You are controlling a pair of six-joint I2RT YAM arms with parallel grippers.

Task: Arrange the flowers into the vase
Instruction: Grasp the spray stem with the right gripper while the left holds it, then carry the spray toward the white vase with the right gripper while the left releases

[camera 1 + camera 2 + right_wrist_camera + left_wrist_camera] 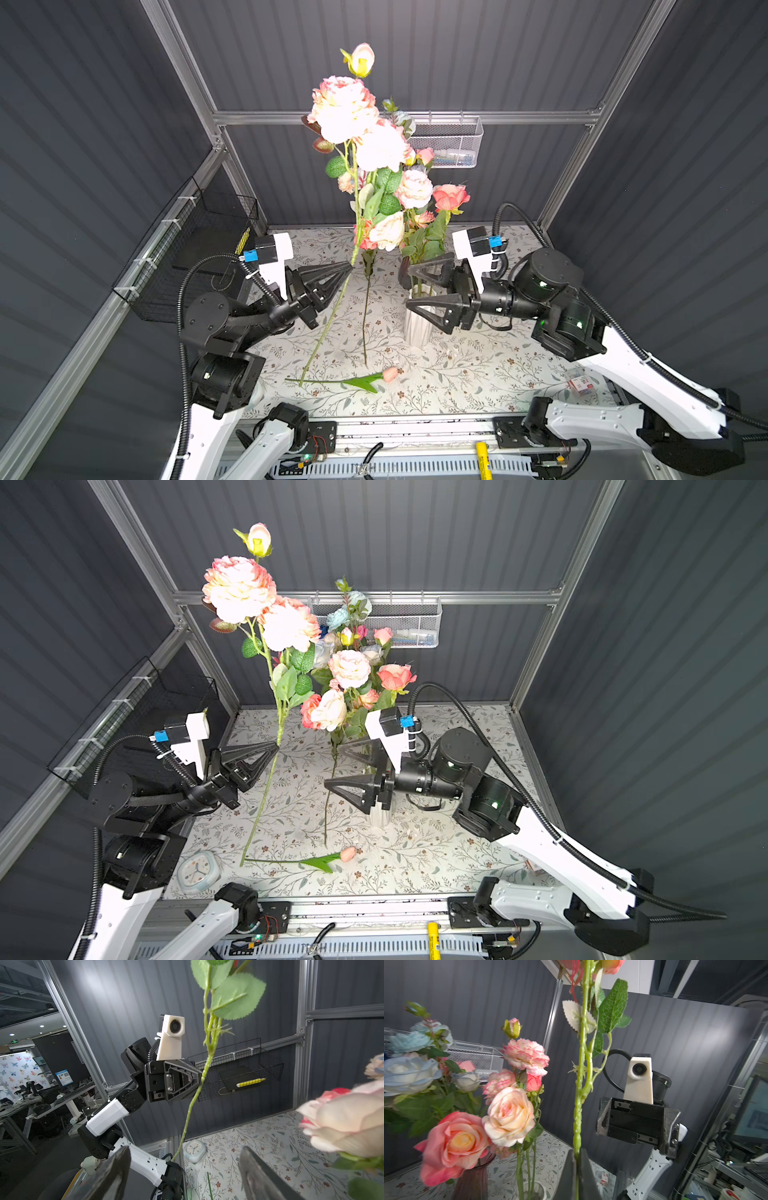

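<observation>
Task partway. A bunch of flowers [413, 189] already stands in the white vase [417, 328], with pink and cream heads crowded together; the pale blue heads are in a separate dark reddish vase. Left gripper [350, 266] is clamped on a tall peony stem [332, 309], held high and tilted, left of the vase and not yet in it. Cannot tell if its foot touches the cloth. Right gripper [411, 287] is spread wide and empty, held high, facing the left gripper. One pink tulip [390, 374] lies flat in front, untouched. Surface: pale floral-print tablecloth [478, 374], small clock [198, 870] at the near left corner. Room: dark ribbed walls, aluminium frame, black wire basket [199, 249] on the left, white mesh basket [453, 141] at the back.
</observation>
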